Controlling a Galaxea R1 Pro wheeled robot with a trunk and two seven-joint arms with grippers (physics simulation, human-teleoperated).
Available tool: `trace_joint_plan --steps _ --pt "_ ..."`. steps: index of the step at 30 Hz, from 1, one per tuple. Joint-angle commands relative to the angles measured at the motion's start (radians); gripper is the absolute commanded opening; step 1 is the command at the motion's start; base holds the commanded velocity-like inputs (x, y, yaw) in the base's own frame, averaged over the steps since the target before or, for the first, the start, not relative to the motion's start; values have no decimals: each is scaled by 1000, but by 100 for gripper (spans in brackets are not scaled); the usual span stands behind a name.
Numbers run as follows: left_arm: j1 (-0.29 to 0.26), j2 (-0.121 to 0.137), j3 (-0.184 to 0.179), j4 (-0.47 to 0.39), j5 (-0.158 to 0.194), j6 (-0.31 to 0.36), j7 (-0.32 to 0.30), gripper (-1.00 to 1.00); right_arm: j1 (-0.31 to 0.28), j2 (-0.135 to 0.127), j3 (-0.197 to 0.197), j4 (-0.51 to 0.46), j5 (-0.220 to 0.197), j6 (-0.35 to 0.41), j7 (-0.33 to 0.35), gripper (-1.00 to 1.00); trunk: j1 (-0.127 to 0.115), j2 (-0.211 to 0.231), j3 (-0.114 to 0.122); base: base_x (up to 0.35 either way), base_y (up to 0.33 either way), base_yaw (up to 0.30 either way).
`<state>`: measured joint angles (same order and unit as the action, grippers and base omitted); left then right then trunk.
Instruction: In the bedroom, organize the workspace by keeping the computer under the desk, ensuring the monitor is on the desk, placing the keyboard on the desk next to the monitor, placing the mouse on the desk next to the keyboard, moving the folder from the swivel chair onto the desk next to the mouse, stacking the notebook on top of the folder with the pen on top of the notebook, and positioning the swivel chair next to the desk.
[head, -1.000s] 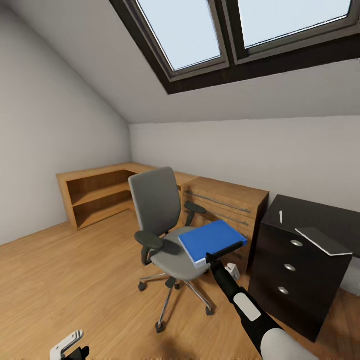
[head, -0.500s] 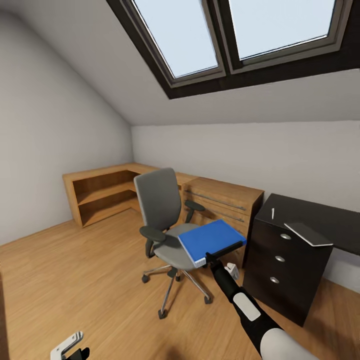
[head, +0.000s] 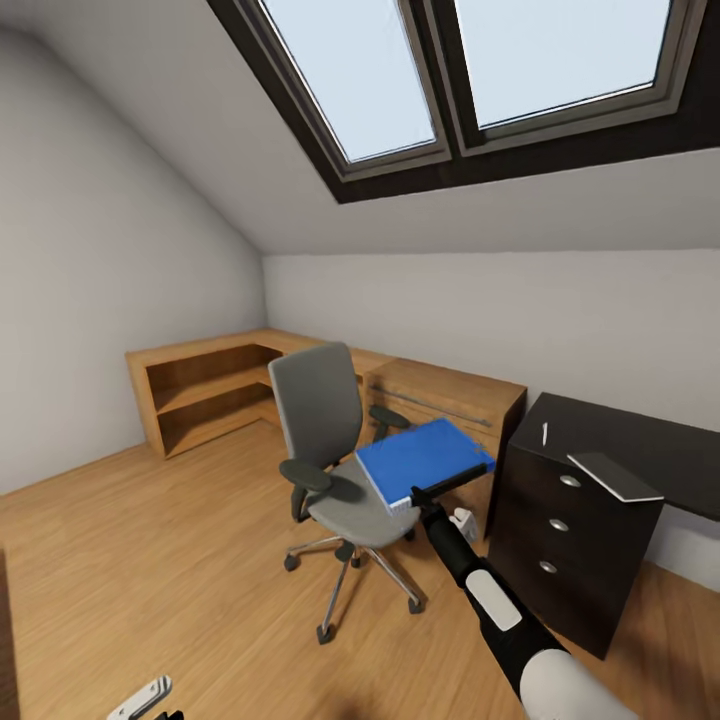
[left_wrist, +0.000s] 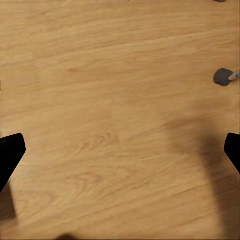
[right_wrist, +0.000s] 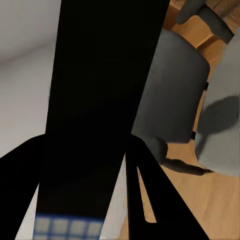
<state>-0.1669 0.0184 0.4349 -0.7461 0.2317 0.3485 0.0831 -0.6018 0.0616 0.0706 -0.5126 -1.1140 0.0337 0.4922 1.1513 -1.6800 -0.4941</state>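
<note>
The grey swivel chair (head: 322, 420) stands on the wood floor in front of the low cabinet. My right gripper (head: 424, 494) is shut on the near edge of the bright-blue folder (head: 420, 458), holding it tilted just above the seat's right side. In the right wrist view the folder's dark spine (right_wrist: 100, 100) runs between my black fingers (right_wrist: 150, 200), with the grey seat (right_wrist: 175, 90) beyond. At the right is the black desk (head: 640, 432) with its drawer unit (head: 560, 525). On it lie the grey notebook (head: 615, 476) and the white pen (head: 544, 433). My left gripper (left_wrist: 120, 155) hangs open over bare floor.
A low light-wood cabinet (head: 445, 398) and an open shelf unit (head: 200, 390) line the back wall under the sloped skylight ceiling. A small white part of my right arm shows between chair and drawer unit. A chair caster (left_wrist: 222, 76) shows in the left wrist view.
The head view has shifted, sliding chair and desk across the picture. The folder sits slightly higher in my right gripper. My left gripper has sunk lower at the picture's bottom edge.
</note>
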Motion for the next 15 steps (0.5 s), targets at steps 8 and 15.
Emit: trace_joint_plan --steps 8,15 --pt "0 2 -1 -1 11 4 6 100 0 -5 2 -227 -13 32 -213 -100 -31 56 24 0 0 0" --pt "0 2 -1 11 12 -81 6 100 0 -80 -4 -481 -15 367 -417 -100 -58 105 46 0 0 0"
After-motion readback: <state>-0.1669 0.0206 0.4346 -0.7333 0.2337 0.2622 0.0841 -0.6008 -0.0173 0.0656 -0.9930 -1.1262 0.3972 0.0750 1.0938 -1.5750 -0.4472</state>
